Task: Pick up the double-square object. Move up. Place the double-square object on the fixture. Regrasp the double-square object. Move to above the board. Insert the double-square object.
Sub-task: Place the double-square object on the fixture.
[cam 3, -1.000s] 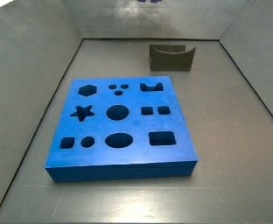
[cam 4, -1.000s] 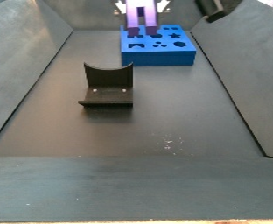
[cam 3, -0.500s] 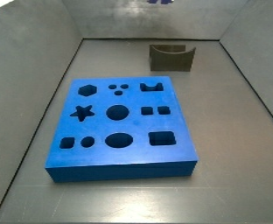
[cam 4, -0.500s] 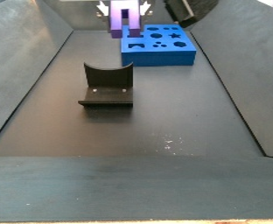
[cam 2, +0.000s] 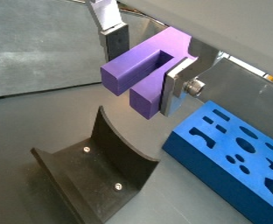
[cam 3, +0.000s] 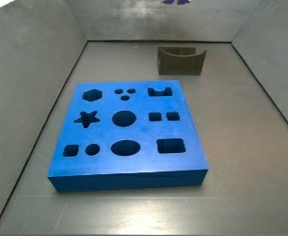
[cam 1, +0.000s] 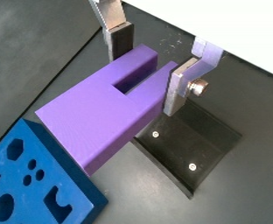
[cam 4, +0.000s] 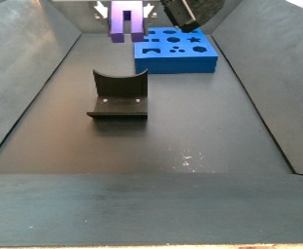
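My gripper [cam 1: 150, 63] is shut on the double-square object [cam 1: 104, 109], a light-purple block with a notch between its two arms. Both wrist views show it held in the air between the silver fingers [cam 2: 178, 80]. In a side view the gripper [cam 4: 125, 8] holds the double-square object [cam 4: 124, 25] high up, beyond the fixture [cam 4: 117, 95] and left of the blue board [cam 4: 178, 53]. The fixture lies below the block in both wrist views [cam 2: 98, 171]. The other side view shows the board [cam 3: 128, 138] and the fixture [cam 3: 180, 60], with the gripper almost out of view at the top edge.
Grey walls enclose the dark floor [cam 4: 181, 146] on all sides. A dark arm part [cam 4: 186, 12] hangs above the board's far end. The board's cut-out holes [cam 3: 125, 118] face upward.
The gripper has carried the double-square object sideways, from above the board's edge toward the fixture's side. Board and fixture have not moved.
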Robot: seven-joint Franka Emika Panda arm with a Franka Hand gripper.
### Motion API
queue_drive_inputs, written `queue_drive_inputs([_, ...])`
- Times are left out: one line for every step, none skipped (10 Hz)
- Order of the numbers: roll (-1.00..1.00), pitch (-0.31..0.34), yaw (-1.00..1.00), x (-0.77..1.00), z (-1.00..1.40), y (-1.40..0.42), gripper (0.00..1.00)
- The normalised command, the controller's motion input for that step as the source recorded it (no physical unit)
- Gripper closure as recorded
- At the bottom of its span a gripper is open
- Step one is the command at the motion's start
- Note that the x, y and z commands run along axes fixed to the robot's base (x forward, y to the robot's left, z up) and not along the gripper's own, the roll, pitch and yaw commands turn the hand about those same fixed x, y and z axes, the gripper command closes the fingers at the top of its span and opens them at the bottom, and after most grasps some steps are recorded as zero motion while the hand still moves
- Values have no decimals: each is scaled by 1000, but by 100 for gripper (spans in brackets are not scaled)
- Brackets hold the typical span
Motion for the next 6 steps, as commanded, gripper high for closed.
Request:
queue_drive_inputs([-140, 132, -31, 297, -4, 31, 100])
queue_drive_inputs([-139, 135, -32, 266, 0, 30, 100])
queue_drive_inputs([-137, 145, -34, 190, 2, 30, 100])
queue_drive_inputs([-136, 148, -36, 168, -1, 31, 100])
queue_drive_inputs([-1000, 25, -93, 144, -1000, 73, 100])
queue_drive_inputs([-1000, 17, -101, 138, -1000, 78, 100])
